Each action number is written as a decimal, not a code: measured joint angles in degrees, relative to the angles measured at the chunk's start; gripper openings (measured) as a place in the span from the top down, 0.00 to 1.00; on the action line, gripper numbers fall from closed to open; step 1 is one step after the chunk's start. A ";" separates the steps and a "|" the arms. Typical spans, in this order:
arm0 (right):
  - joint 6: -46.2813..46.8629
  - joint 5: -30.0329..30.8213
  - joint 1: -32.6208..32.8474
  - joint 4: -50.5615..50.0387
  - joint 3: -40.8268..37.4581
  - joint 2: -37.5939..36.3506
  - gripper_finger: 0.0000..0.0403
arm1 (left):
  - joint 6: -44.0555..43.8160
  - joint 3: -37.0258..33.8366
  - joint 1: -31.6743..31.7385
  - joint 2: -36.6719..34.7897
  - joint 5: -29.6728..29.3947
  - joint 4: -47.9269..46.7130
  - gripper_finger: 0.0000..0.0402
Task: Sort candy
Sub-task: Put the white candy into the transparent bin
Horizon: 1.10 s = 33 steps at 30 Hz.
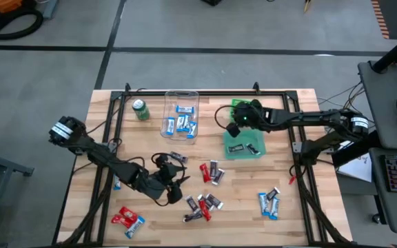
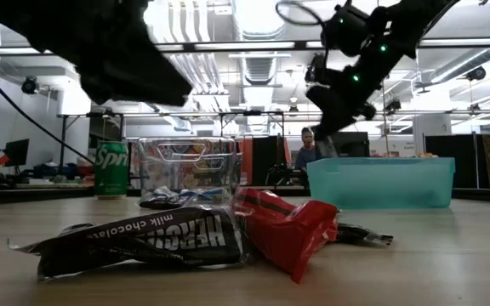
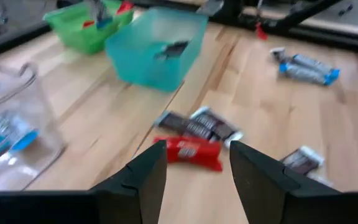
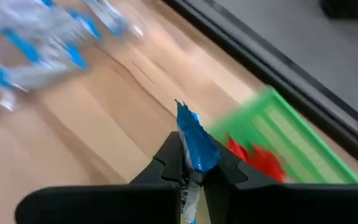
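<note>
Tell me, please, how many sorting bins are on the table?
3: a clear bin beside the green can, a green bin under the right hand, and a teal bin just in front of it.

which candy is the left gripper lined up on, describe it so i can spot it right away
Start at the teal bin in the middle of the table and look toward the left gripper. Between them lies a small cluster; its red-wrapped bar sits ahead of the open fingers. The dark-and-silver bars touching it are the only neighbours.

Left gripper hovers low over mid-table, fingers spread and empty. Right gripper reaches across the far side, fingers pinched tight on a blue candy.
</note>
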 joint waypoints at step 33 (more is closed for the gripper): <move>-9.14 -23.20 1.38 50.90 9.96 24.75 0.93 | -15.15 0.00 -0.01 -6.03 5.89 -25.08 0.62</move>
